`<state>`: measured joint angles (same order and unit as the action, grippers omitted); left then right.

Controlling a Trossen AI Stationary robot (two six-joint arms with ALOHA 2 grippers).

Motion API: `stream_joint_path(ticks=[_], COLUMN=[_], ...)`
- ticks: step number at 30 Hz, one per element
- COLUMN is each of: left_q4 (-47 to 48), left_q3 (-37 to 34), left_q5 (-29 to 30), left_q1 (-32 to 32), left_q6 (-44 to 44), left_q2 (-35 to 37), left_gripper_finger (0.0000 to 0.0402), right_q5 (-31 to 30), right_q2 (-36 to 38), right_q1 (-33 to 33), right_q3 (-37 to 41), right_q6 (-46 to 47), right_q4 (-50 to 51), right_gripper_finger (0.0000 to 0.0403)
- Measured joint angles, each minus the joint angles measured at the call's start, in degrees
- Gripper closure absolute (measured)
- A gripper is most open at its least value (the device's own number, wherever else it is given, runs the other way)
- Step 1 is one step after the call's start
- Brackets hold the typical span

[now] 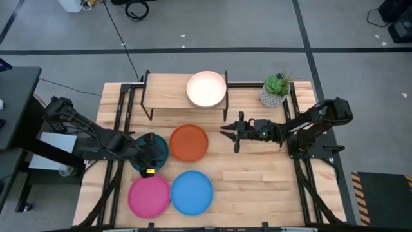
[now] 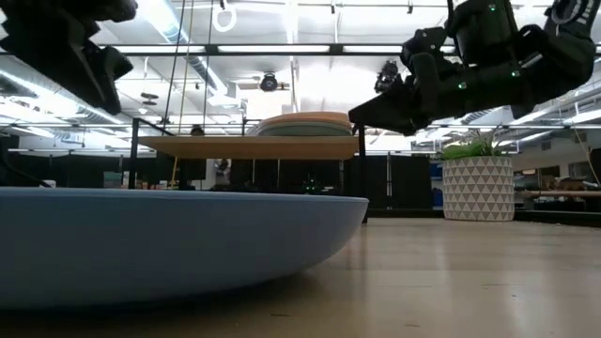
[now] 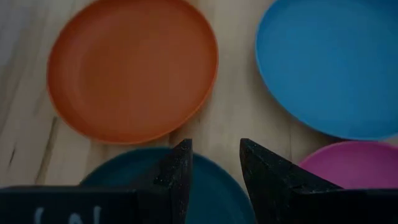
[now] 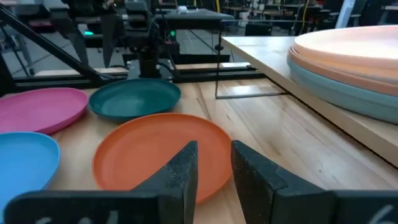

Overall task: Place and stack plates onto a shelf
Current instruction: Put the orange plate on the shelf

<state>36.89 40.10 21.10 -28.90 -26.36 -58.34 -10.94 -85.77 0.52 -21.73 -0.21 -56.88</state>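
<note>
The shelf (image 1: 168, 96) stands at the table's far middle and carries a stack of plates at its right end, a cream plate (image 1: 206, 88) on top and a pale teal one (image 4: 348, 93) lowest. The orange plate (image 1: 188, 142), dark teal plate (image 1: 159, 147), pink plate (image 1: 149, 196) and blue plate (image 1: 192, 192) lie flat on the tabletop. My left gripper (image 1: 149, 162) hovers open above the dark teal plate's near rim (image 3: 205, 186), its fingers a narrow gap apart. My right gripper (image 1: 232, 133) is open and empty in the air, right of the orange plate (image 4: 161, 155) and in front of the shelf.
A potted plant in a white patterned pot (image 1: 276, 90) stands at the far right beside the shelf. Black metal rails (image 1: 302, 187) run along the table's left and right sides. Bare tabletop (image 1: 257, 187) lies right of the blue plate.
</note>
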Motion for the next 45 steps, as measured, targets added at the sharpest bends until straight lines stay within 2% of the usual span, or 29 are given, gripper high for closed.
stream_joint_path(ticks=[12,23,35,45], left_q4=[4.4,4.7,-1.3,-0.9], left_q3=[12.5,12.7,13.5,15.6], left_q5=[-0.4,-0.6,-4.3,-5.9], left_q1=[3.1,4.3,7.4,10.1], left_q6=[6.3,7.0,19.7,24.1], left_q2=[-10.1,-17.7,-31.6,-36.3], left_gripper_finger=[0.026,0.026,0.026,0.026], right_q5=[0.0,-0.1,-0.1,0.0], right_q2=[-2.3,-2.1,-2.0,-2.1], right_q1=[-0.1,-0.1,-0.1,-0.1], right_q3=[0.5,0.5,0.5,0.5], right_q6=[-0.2,-1.5,-1.5,-1.5], right_q4=[-1.4,-1.5,-1.6,-1.1], right_gripper_finger=[0.0301,0.0301,0.0301,0.0301])
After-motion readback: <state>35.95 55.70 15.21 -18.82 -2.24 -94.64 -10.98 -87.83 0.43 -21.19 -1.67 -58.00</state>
